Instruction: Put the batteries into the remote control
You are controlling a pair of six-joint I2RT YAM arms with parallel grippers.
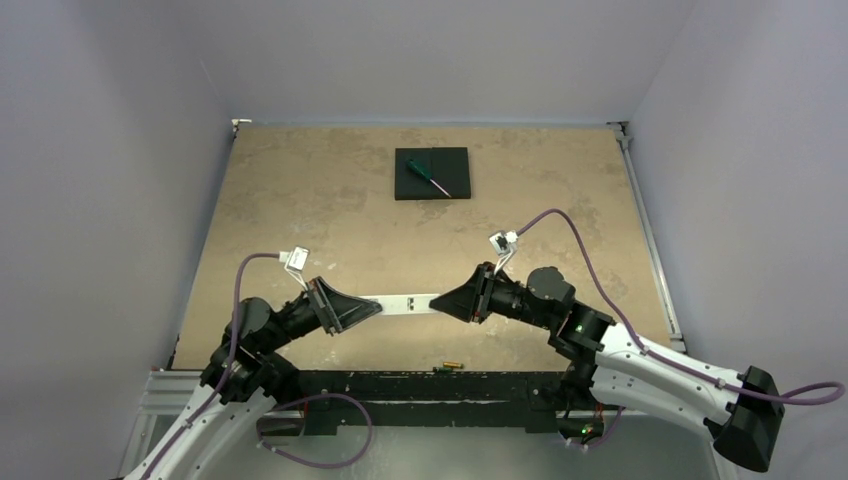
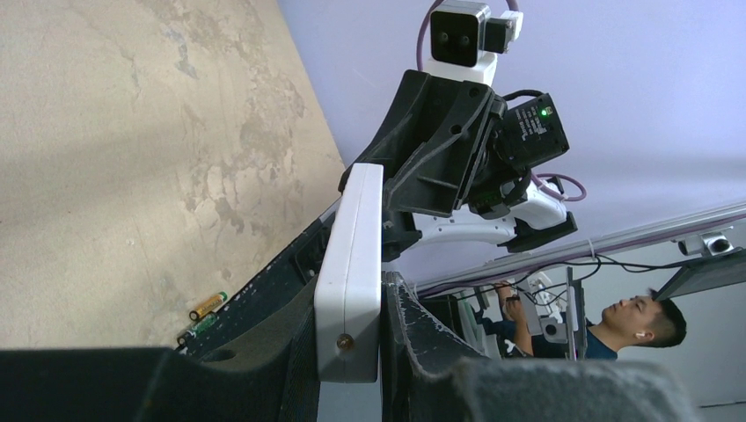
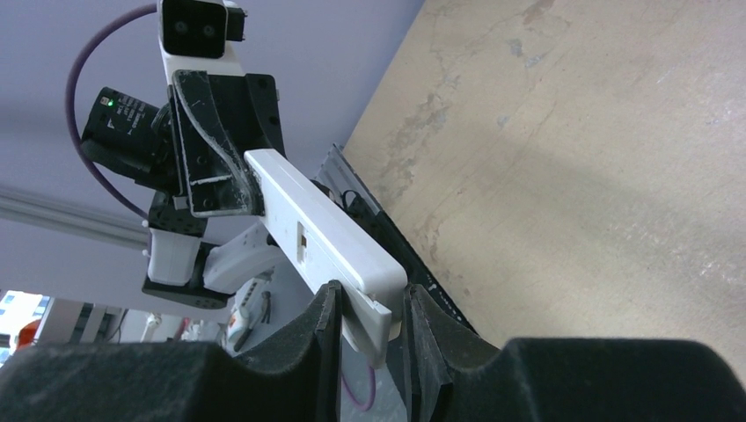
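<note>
The white remote control (image 1: 408,304) hangs level above the table's near part, held at both ends. My left gripper (image 1: 375,305) is shut on its left end; the left wrist view shows the remote (image 2: 352,255) edge-on, clamped between my pads at the gripper (image 2: 350,352). My right gripper (image 1: 442,303) is shut on the other end (image 3: 321,233); at the gripper (image 3: 369,309) a thin white cover plate (image 3: 374,323) sticks out past the remote's end. Two batteries (image 1: 450,366) lie at the table's front edge, below the remote, and also show in the left wrist view (image 2: 208,306).
A black square pad (image 1: 455,160) lies at the far middle of the table with a green-handled screwdriver (image 1: 428,177) on it. The black base rail (image 1: 420,385) runs along the near edge. Walls stand close on the left, right and back.
</note>
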